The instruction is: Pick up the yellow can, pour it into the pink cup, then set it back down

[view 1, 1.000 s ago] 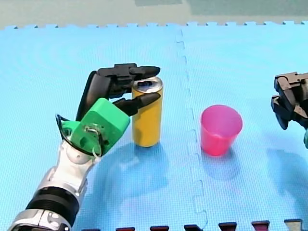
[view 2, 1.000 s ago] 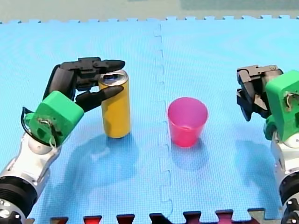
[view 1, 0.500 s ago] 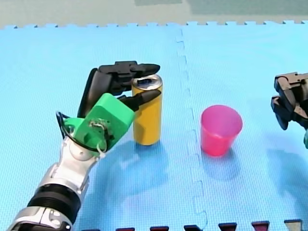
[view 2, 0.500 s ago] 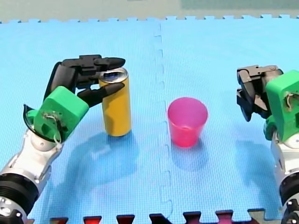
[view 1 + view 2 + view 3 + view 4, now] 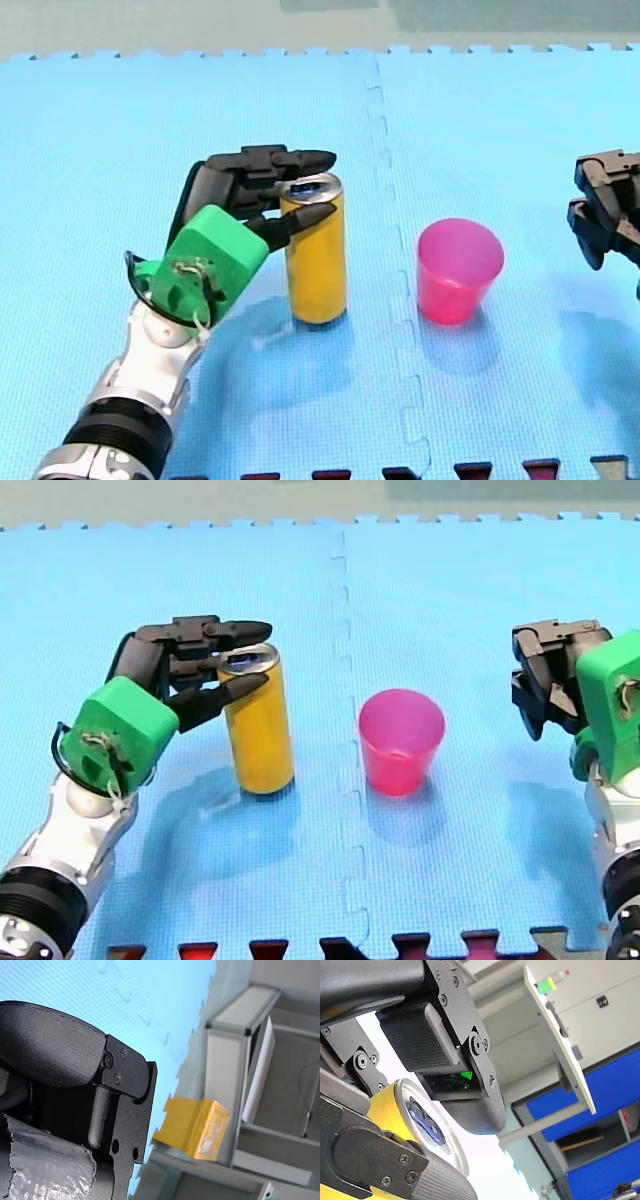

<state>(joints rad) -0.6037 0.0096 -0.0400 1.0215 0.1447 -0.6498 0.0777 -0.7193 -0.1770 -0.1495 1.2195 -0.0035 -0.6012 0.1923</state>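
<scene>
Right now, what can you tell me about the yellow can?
The yellow can is tall and slim, shiny metal by its look, with a silvery top and rim. It leans slightly, its base seemingly on the blue foam mat, left of the pink cup and apart from it. The left robot hand grips it near the top, fingers behind the rim and thumb across the front. The right robot hand is far right, touching nothing.
</scene>
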